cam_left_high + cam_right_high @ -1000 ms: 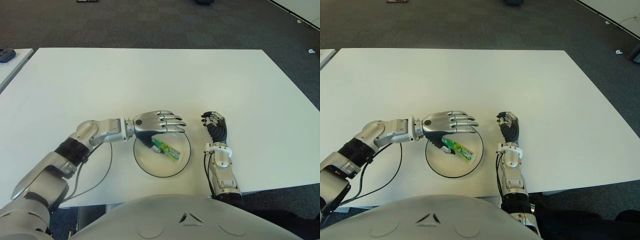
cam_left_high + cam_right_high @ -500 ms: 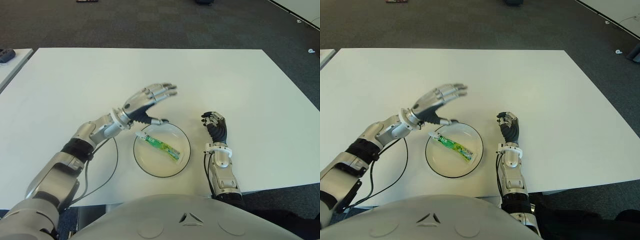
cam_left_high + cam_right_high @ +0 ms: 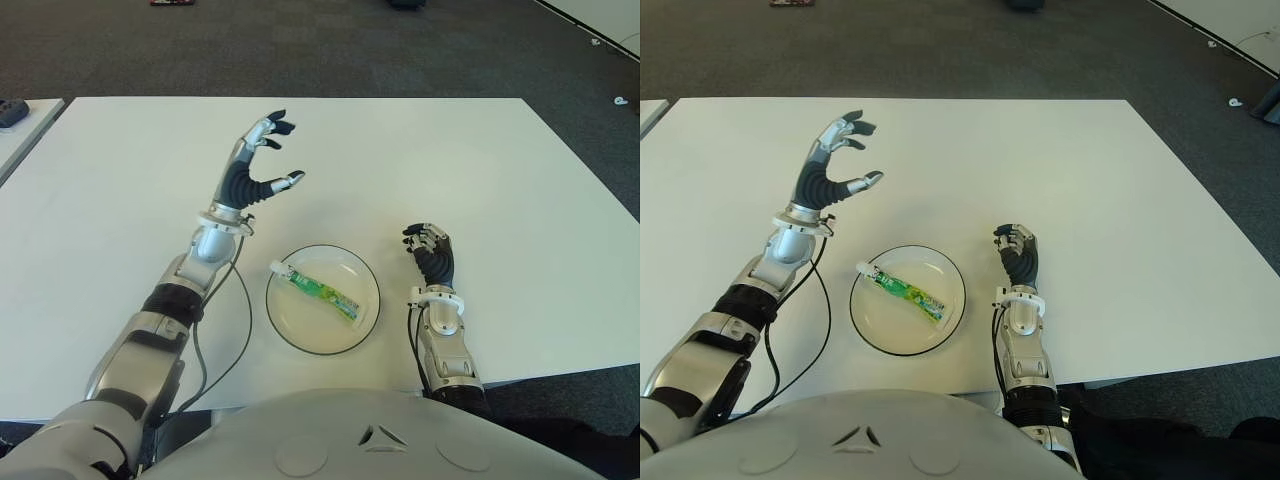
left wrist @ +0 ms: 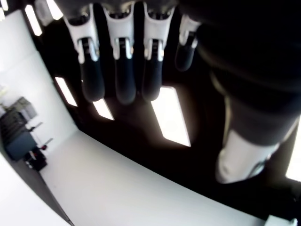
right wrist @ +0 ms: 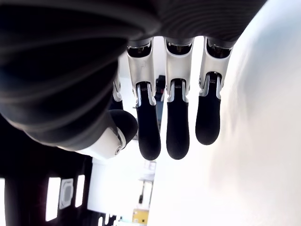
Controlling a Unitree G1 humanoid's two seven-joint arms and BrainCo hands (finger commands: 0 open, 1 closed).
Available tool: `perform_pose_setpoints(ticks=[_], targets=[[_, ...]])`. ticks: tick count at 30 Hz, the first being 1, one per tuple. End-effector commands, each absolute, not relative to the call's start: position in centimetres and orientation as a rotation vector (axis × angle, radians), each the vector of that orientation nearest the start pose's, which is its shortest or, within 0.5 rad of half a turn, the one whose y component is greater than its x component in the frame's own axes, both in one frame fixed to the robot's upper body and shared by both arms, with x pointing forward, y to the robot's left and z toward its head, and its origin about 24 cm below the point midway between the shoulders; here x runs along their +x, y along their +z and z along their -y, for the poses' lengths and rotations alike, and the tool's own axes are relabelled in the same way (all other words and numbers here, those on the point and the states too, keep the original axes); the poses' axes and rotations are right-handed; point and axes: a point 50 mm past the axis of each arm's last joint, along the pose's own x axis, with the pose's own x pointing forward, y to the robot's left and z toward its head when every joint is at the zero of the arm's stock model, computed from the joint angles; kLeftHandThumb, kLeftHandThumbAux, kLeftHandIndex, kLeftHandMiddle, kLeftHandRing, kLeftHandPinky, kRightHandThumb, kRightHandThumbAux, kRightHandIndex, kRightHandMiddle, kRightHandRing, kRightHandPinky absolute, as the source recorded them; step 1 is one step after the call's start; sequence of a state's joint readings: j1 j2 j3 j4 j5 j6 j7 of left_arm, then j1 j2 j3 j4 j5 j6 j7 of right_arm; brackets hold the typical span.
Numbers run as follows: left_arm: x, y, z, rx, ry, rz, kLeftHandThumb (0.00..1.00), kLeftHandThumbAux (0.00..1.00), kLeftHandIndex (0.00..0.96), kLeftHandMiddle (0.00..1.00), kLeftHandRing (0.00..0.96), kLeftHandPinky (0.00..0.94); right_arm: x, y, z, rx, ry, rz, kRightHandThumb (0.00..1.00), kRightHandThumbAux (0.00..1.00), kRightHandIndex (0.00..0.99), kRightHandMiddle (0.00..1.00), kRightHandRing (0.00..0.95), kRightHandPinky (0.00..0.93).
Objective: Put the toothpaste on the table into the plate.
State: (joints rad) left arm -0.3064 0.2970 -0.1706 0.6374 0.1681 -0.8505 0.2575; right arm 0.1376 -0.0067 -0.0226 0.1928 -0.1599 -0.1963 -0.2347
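A green and white toothpaste tube [image 3: 320, 291] lies aslant inside the round white plate [image 3: 360, 328] with a dark rim, near the table's front edge. My left hand [image 3: 262, 158] is raised well above the table, behind and to the left of the plate, palm turned inward, its fingers half curled and holding nothing. In the left wrist view its fingers [image 4: 120, 70] hang loose against a dark ceiling. My right hand [image 3: 430, 250] shows just right of the plate, its fingers curled in and holding nothing.
The white table [image 3: 420, 160] stretches wide behind the plate. A dark cable [image 3: 215, 345] loops beside my left forearm. A second table's corner with a dark object [image 3: 12, 110] shows at far left. Grey carpet lies beyond.
My left hand lifted up and back to the left, turning upright. The tube now lies uncovered in the plate. The right hand stayed still.
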Motion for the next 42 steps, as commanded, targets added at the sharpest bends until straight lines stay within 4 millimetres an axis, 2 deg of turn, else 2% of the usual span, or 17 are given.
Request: perform_pose_setpoints(ticks=[1, 3, 7, 14, 23, 30, 36, 42], targets=[[28.1, 4.3, -17.3, 0.320, -0.043, 0.425, 0.595, 0.739, 0.435, 0.548, 0.533, 0.552, 21.6, -1.3, 17.2, -0.176, -0.248, -0.127, 0.706, 0.730, 0.425, 0.473, 0.478, 0.494], [27.6, 3.7, -17.5, 0.316, -0.026, 0.393, 0.653, 0.728, 0.434, 0.567, 0.552, 0.560, 21.6, -1.4, 17.3, -0.178, -0.250, -0.131, 0.706, 0.730, 0.425, 0.473, 0.476, 0.491], [27.1, 2.5, -17.8, 0.315, -0.005, 0.333, 0.685, 0.722, 0.434, 0.590, 0.576, 0.563, 21.7, -1.4, 17.4, -0.182, -0.252, -0.136, 0.706, 0.730, 0.425, 0.473, 0.475, 0.489], [26.5, 0.5, -18.3, 0.299, 0.011, 0.225, 0.694, 0.721, 0.434, 0.615, 0.598, 0.567, 21.7, -1.4, 17.5, -0.183, -0.246, -0.136, 0.706, 0.730, 0.426, 0.472, 0.477, 0.494], [26.4, -0.4, -18.3, 0.250, 0.040, 0.148, 0.695, 0.722, 0.434, 0.620, 0.596, 0.535, 21.7, -1.4, 17.6, -0.192, -0.248, -0.150, 0.707, 0.729, 0.426, 0.472, 0.472, 0.487], [25.4, -1.6, -17.7, 0.220, 0.082, 0.104, 0.695, 0.721, 0.433, 0.617, 0.600, 0.562, 21.7, -1.2, 17.5, -0.187, -0.243, -0.153, 0.707, 0.730, 0.426, 0.480, 0.482, 0.495], [24.1, -3.2, -17.4, 0.223, 0.100, 0.053, 0.694, 0.721, 0.434, 0.617, 0.601, 0.535, 21.7, -1.1, 17.5, -0.183, -0.241, -0.152, 0.707, 0.730, 0.426, 0.487, 0.490, 0.510], [23.2, -4.3, -17.5, 0.222, 0.110, 0.006, 0.695, 0.720, 0.435, 0.629, 0.620, 0.595, 21.7, -1.0, 17.5, -0.181, -0.241, -0.147, 0.708, 0.730, 0.426, 0.486, 0.491, 0.509]])
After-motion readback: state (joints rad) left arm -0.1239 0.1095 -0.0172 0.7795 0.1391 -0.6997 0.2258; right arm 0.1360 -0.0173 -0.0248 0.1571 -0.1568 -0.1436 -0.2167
